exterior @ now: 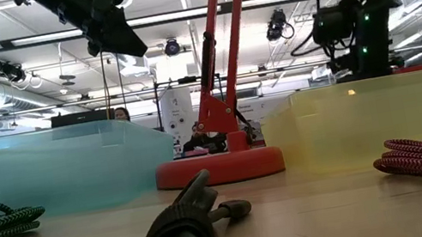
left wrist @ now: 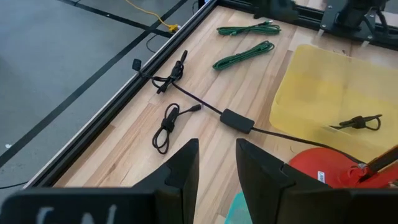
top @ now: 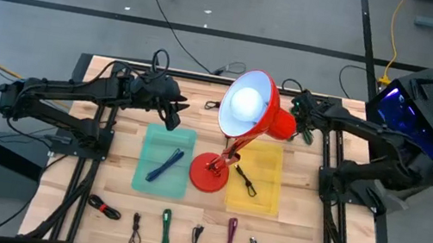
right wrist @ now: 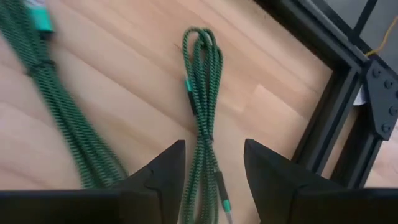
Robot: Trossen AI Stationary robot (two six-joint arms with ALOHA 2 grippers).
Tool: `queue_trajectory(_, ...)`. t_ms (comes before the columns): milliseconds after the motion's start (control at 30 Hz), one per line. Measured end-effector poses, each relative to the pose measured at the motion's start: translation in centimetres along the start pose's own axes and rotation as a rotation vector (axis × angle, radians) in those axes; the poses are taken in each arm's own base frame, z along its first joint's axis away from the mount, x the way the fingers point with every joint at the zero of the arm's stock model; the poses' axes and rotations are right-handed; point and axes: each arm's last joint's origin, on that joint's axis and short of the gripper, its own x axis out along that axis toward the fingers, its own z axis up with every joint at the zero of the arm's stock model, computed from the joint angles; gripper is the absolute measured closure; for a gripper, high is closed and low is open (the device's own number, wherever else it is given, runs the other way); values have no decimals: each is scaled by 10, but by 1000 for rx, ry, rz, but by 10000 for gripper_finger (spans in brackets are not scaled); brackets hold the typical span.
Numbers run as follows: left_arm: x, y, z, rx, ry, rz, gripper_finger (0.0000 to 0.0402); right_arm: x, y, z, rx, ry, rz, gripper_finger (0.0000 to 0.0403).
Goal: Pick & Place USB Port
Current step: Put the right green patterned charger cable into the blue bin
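Two coiled green USB cables lie on the wood at the table's far right corner. My right gripper [right wrist: 214, 177] hangs open over one green cable [right wrist: 200, 93], a finger on either side of it, not touching. The other green cable [right wrist: 56, 106] lies beside it. In the high view this gripper [top: 304, 127] sits behind the red lamp's shade [top: 250, 102]. My left gripper [left wrist: 216, 171] is open and empty, held above the far end of the teal tray [top: 146, 182]. A blue cable [top: 164, 166] lies in the teal tray, a black cable [top: 246, 179] in the yellow tray [top: 265, 201].
The red lamp's base [top: 210, 175] stands between the two trays, its cord and black adapter [left wrist: 237, 120] running along the far side. Two black cable bundles [left wrist: 168, 124] lie near the far edge. Several coiled cables, among them a magenta one [top: 230, 241], line the near edge.
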Motion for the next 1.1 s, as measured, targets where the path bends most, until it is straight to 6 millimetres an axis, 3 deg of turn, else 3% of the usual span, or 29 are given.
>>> queue_trajectory(400,0,0,-2,3,19,-14,289,44,-3,9,-2,87,21,236)
queue_trajectory(633,0,0,-2,4,24,-14,289,48,-3,10,-36,94,-7,241)
queue_trajectory(1100,0,0,-4,-14,42,-11,289,47,-1,8,-62,109,2,385)
